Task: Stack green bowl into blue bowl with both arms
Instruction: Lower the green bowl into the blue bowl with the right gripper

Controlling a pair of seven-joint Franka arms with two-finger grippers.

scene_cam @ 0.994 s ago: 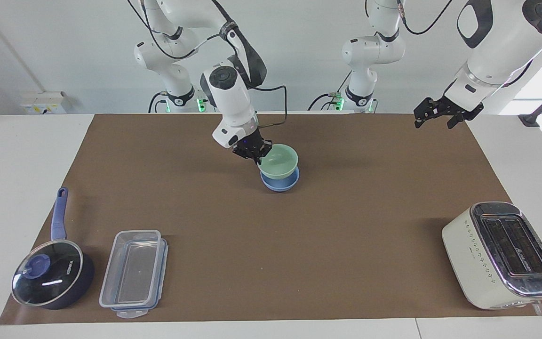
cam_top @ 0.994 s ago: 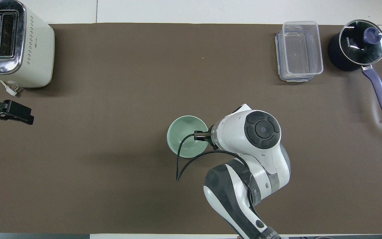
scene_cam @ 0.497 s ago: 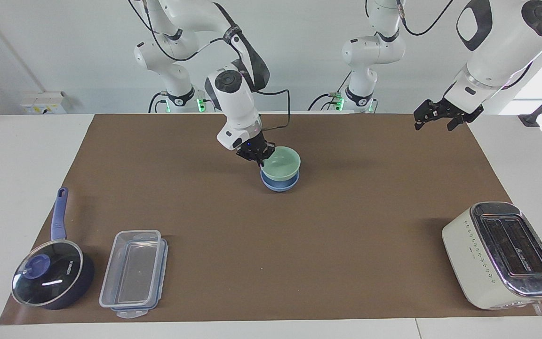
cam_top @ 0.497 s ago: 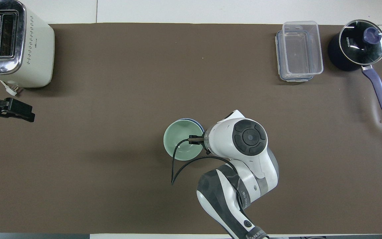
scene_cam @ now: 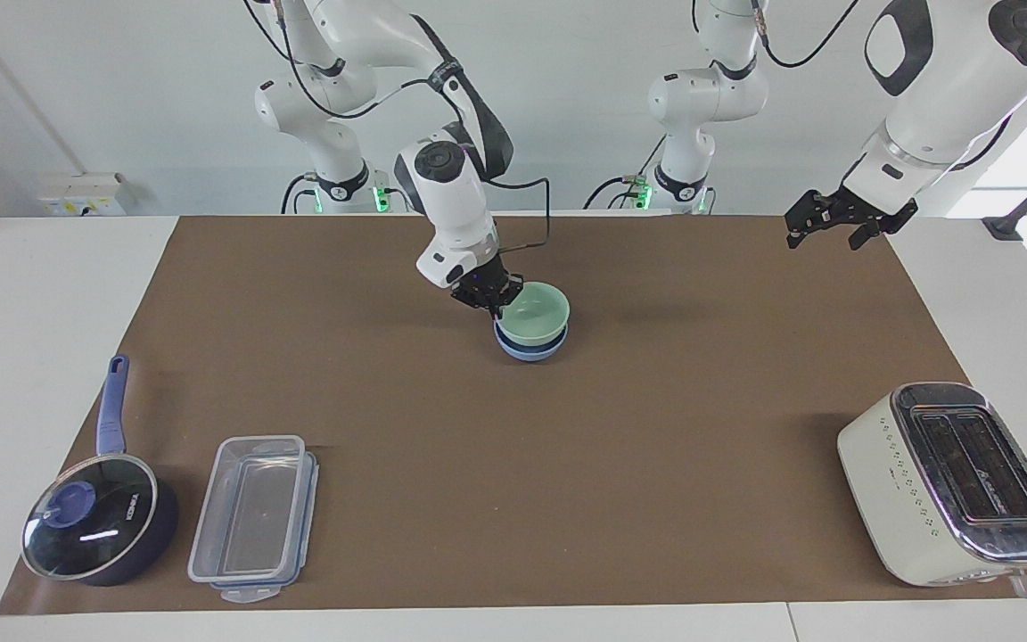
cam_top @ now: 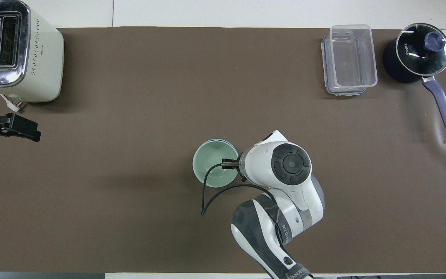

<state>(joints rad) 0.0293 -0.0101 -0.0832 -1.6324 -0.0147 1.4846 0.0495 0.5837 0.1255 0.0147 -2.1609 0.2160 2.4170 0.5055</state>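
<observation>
Right hand (scene_cam: 488,301) grips the rim of the green bowl (scene_cam: 535,313), which sits nested in the blue bowl (scene_cam: 529,349) near the middle of the desk (scene_cam: 656,401). Left hand (scene_cam: 827,220) waits in the air over its own end of the desk, fingers spread.

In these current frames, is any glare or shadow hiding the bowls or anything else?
Facing view: bright window wash at the left arm's end; glare streak on the saucepan lid; green bowl and blue bowl evenly lit. Overhead view: the right gripper covers part of the green bowl's rim; soft shadow beside the toaster.
</observation>
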